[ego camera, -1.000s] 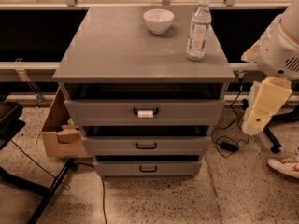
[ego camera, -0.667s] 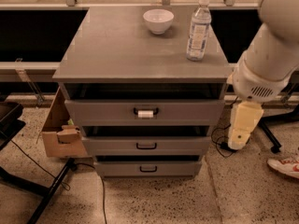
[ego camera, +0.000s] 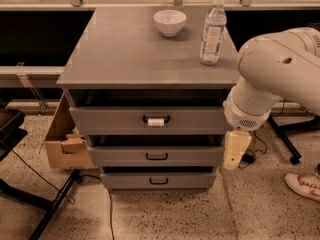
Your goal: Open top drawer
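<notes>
**Desk:** What does the camera view give you, starting with anything readable?

**Operator:** I see very little writing. The water bottle (ego camera: 212,31) has a pale label around its middle, but the print is too small for me to read. The white tag (ego camera: 155,122) on the black handle (ego camera: 156,119) shows no lettering I can make out.

**Desk:** Where is the top drawer?

**Operator:** The top drawer (ego camera: 110,120) sits right under the grey cabinet top (ego camera: 130,54), with a dark gap above its front. It is the tallest of the three. The middle drawer (ego camera: 120,156) and the bottom drawer (ego camera: 130,180) are below it, each with a plain black handle.

**Desk:** And the gripper?

**Operator:** The gripper (ego camera: 236,150) hangs pointing down off the cabinet's right front corner, level with the middle drawer and well apart from the tagged handle. I cannot tell whether it is released or clenched. The white arm (ego camera: 272,79) bulks above it, covering the cabinet's right edge.

**Desk:** How are the edges and the room to move?

**Operator:** The bottle stands near the right rim of the top, and a white bowl (ego camera: 170,22) sits towards the back. On the left, an open cardboard box (ego camera: 62,144) presses against the cabinet side. On the right there are cables, a black stand leg (ego camera: 285,141) and a white shoe (ego camera: 304,185). The speckled floor (ego camera: 165,214) in front of the drawers is open.
</notes>
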You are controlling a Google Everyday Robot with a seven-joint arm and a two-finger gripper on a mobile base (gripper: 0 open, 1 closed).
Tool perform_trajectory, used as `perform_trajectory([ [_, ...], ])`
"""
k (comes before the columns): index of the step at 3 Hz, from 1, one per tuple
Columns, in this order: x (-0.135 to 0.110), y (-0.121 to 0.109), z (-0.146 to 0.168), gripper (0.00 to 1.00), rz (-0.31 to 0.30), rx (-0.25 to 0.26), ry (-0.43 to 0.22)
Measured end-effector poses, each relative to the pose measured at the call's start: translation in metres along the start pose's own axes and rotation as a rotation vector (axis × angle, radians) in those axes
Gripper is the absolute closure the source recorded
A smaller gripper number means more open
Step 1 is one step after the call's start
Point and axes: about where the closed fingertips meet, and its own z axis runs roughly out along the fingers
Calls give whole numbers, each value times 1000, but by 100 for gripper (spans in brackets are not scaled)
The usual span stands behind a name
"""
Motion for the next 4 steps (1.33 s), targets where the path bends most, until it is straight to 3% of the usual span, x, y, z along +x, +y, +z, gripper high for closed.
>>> perform_trajectory([
  [1, -3, -4, 7, 0, -8, -3, 14],
  [4, -15, -62, 79, 0, -25, -49, 63],
])
